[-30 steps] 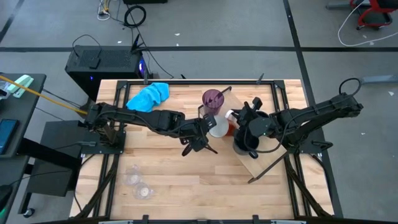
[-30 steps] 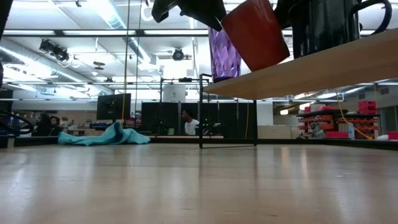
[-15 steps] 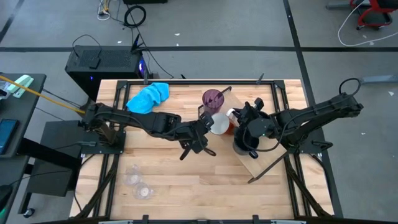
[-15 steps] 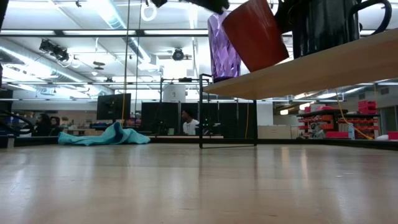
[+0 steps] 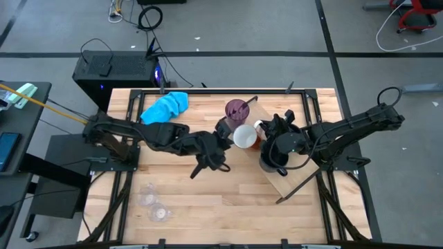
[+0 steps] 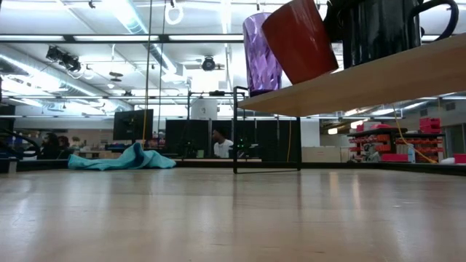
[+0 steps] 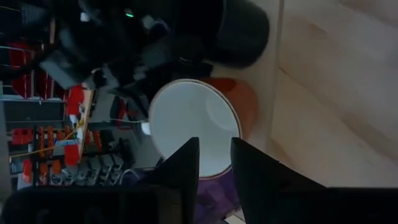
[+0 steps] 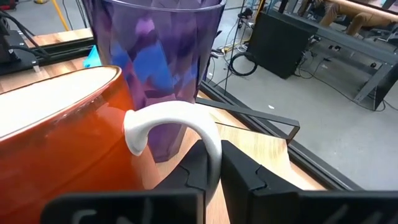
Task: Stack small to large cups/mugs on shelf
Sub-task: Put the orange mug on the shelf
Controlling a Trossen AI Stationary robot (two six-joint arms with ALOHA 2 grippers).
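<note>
Right gripper (image 8: 211,163) is clamped on the white handle of the tilted orange mug (image 5: 246,136) on the shelf (image 6: 378,76), purple tumbler (image 5: 237,109) just beyond it, black mug (image 5: 271,160) beside. Left gripper (image 7: 214,163), jaws slightly parted and holding nothing, sits just beside the mug's white mouth.

Bright overhead strip lights (image 6: 131,29) glare across the table (image 6: 218,218); the left wrist view is dim, its claw's fingers (image 7: 186,168) blurred in shadow.
</note>
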